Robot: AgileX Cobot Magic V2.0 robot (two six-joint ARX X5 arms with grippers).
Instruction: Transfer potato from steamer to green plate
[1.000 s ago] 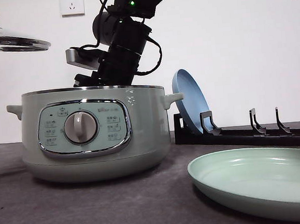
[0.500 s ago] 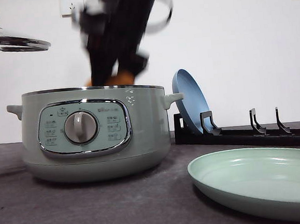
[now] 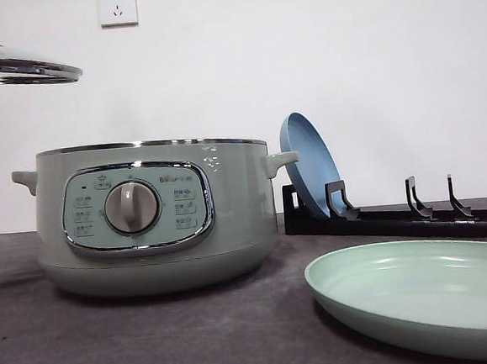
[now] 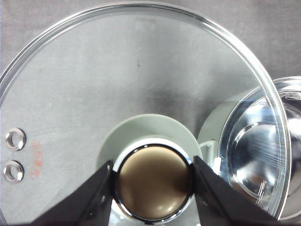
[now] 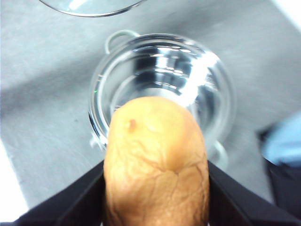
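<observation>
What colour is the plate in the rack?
Blue plate, standing on edge in the black rack; front view shows it best.

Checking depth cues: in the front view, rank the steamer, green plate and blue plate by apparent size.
1. steamer, largest.
2. green plate, cut off at the frame edge and nearest the camera, so its apparent size is inflated.
3. blue plate, smallest; it stands on edge in the rack, farther back.

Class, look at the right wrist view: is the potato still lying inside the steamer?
No. The potato is clamped in the right gripper, above the steamer.
</observation>
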